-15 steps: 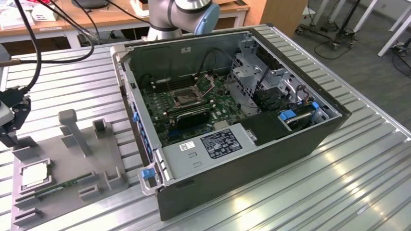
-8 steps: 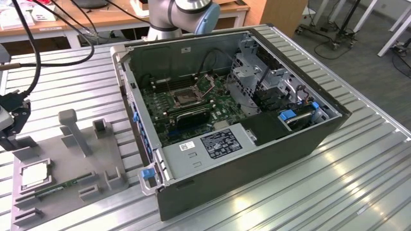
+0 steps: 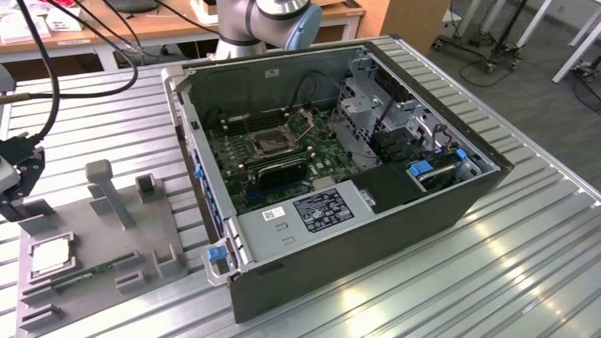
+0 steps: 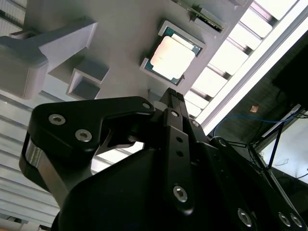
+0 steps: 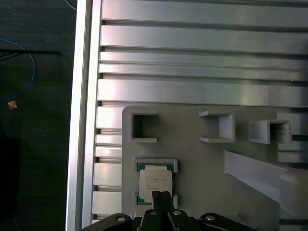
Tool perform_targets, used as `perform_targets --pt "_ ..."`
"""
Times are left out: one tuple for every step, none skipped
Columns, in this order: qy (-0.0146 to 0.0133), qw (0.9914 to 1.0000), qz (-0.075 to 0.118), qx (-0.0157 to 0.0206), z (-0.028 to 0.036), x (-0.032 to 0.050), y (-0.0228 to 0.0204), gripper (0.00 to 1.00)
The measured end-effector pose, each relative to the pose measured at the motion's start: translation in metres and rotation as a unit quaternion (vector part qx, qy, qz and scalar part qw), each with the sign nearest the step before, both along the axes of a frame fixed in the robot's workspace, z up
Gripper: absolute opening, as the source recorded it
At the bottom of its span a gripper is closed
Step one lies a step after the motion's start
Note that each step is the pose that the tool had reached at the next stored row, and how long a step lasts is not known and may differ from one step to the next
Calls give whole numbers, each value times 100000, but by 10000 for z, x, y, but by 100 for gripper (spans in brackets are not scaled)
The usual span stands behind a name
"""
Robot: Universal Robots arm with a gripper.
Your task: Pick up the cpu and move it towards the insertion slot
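Observation:
The cpu (image 3: 52, 255) is a flat square chip with a silvery top. It lies in a shallow holder on the grey fixture plate (image 3: 103, 239) at the exterior view's left. Both wrist views show it: cpu (image 4: 172, 57), cpu (image 5: 155, 179). My gripper (image 3: 14, 204) hangs above the plate's far corner, a short way off the chip and not touching it. Its thin fingertips (image 5: 162, 196) are pressed together with nothing between them, and the gripper (image 4: 174, 95) points toward the chip's edge. The insertion slot (image 3: 272, 141) sits on the green board inside the open computer case (image 3: 404, 204).
A green memory stick (image 3: 89, 274) lies on the plate near the chip. Grey upright posts and brackets (image 3: 105, 190) stand on the plate. The ribbed aluminium table (image 3: 526, 267) runs all around. Black cables (image 3: 47, 77) hang above my gripper.

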State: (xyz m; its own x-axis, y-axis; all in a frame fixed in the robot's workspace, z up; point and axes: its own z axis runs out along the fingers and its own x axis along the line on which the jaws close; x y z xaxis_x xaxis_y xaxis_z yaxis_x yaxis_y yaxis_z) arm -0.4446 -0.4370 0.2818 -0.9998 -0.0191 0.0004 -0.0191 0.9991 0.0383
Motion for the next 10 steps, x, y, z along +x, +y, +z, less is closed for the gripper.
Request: perform_targets --pt "4 100000 -3 -1 -2 -1 0 11" --pt "-6 100000 1 3 -8 0 -1 11" --pt "-2 100000 -2 2 -12 0 -1 11" --pt "1 100000 1 0 -18 0 -2 11" --pt "4 100000 -1 -2 -23 0 -2 11" --pt "4 100000 -1 -1 -30 0 -2 11" --pt "10 100000 1 -4 -34 0 -3 11" --pt "19 100000 0 -12 -35 0 -3 11" --pt "6 100000 0 -5 -39 0 -3 11" --pt "4 100000 0 -2 -40 0 -3 11"
